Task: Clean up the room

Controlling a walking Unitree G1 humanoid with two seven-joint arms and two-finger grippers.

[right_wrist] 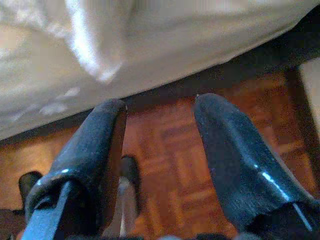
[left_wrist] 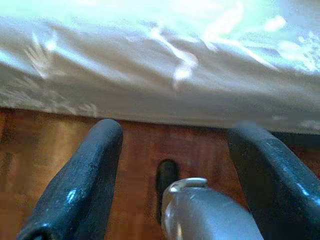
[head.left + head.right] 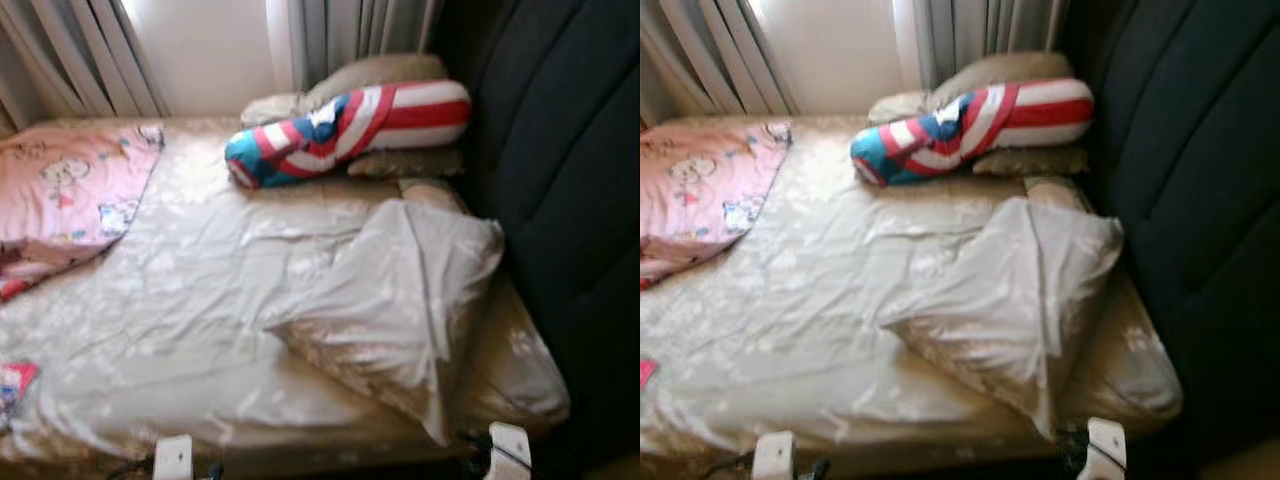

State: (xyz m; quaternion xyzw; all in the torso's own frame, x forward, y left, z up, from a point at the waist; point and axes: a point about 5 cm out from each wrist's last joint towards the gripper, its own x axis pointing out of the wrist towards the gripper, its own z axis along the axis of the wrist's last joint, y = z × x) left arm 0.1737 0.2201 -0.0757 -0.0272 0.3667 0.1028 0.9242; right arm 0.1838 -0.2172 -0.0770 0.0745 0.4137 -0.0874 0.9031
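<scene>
Left gripper (image 2: 172,150) spread open above wood floor (image 2: 60,150) beside bed (image 3: 200,330).

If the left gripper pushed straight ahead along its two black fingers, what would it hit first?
Probably the hanging side of the shiny cream bedsheet, which lies straight ahead of the open left gripper, above the reddish wooden floor. Depth is unclear, so the gap cannot be judged.

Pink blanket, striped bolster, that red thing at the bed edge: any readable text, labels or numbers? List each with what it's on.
No text can be read in these pictures.
pink blanket: cartoon prints, any lettering too blurred to read.
striped bolster: red, white and blue pattern, no words visible.
red item at the bed's left edge: printed, too small and blurred to read.
bedsheet: woven pattern, no writing.
</scene>
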